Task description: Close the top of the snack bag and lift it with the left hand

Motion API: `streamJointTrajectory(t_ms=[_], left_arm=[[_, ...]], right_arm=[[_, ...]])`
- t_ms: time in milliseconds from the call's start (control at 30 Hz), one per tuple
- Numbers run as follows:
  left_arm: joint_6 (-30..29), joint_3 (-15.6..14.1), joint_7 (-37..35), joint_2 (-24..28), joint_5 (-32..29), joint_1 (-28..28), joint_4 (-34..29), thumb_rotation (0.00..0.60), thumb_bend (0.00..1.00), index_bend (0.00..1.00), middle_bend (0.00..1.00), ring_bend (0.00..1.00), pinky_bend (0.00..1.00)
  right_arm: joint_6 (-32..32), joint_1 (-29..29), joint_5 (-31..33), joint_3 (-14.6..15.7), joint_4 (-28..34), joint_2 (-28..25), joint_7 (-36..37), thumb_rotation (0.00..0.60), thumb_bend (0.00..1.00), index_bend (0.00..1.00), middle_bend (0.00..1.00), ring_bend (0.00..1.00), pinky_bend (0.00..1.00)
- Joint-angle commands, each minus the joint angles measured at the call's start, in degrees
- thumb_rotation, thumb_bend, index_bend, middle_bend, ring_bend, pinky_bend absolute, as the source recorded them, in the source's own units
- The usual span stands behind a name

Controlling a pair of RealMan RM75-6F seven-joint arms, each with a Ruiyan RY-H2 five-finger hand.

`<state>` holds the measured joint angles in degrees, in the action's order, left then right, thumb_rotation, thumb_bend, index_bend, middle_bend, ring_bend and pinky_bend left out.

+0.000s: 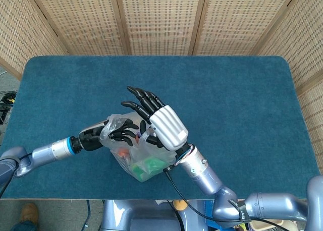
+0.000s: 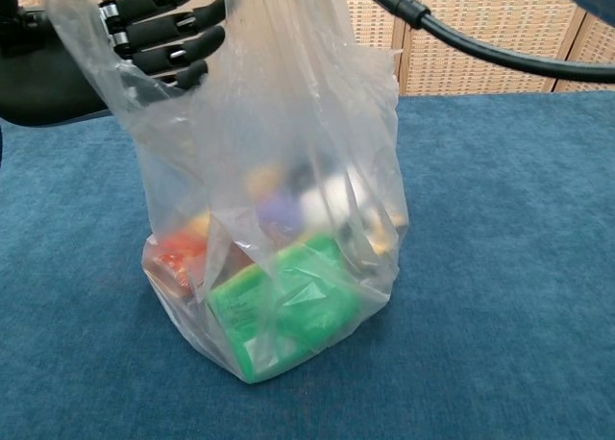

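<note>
The snack bag (image 2: 274,219), a clear thin plastic bag, is standing upright on the blue-carpeted surface (image 1: 242,100) near the middle of its front edge, its bottom bulging and its upper part rising in loose crumpled folds. Through the film a green packet (image 2: 283,310) is showing at the bottom front, a red-orange packet (image 2: 178,257) is sitting to its left, and paler, purplish and yellowish items are blurring together behind them, too indistinct to name. The left robot hand (image 1: 113,132) is reaching in from the surface's left side and its dark fingers (image 2: 163,36) are open, reaching through the bag's handle loop; in the chest view the plastic is draping over those fingers. The right robot hand (image 1: 159,122) is hovering over the bag's top with its fingers spread and pointing toward the far edge, its white back plate facing up; whether its palm is touching the plastic cannot be told. From above, that hand is covering much of the bag's mouth. A black cable (image 2: 480,41) is crossing the top right of the chest view. Woven wicker panels (image 1: 161,19) are standing around the surface's far and side edges.
</note>
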<state>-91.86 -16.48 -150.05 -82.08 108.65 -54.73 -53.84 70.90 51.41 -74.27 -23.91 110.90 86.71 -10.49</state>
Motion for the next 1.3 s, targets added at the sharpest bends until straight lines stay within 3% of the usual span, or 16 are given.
streamJointTrajectory(t_ms=[33,333,767,1300], left_arm=[[1.4,0.4,2.2,1.1,1.0,-2.3,-3.2,0.445,0.10,0.17,0.17,0.20,0.24],[0.9,2.9,5.0,1.4,-2.2,-2.0,-8.4,0.422,0.11,0.21,0.19,0.20,0.20],[0.5,0.4,10.9,2.2,2.4,-2.8,-9.0,0.440,0.11,0.22,0.19,0.21,0.20],[6.1,2.3,21.1,4.1,0.0,-5.4,-18.7,0.452,0.11,0.21,0.19,0.21,0.17]], right_arm=[[0.0,0.0,0.0,-0.1,0.1,-0.1,-0.1,0.600,0.92,0.17,0.01,0.00,0.11],[0.0,-0.1,-0.1,0.0,0.5,-0.3,-0.5,0.600,0.92,0.17,0.01,0.00,0.11],[-0.8,1.0,0.7,-1.0,0.5,-0.3,-2.4,0.600,0.92,0.17,0.01,0.00,0.11],[-2.1,3.6,3.7,-2.8,0.2,0.7,-5.0,0.600,0.92,0.17,0.01,0.00,0.11]])
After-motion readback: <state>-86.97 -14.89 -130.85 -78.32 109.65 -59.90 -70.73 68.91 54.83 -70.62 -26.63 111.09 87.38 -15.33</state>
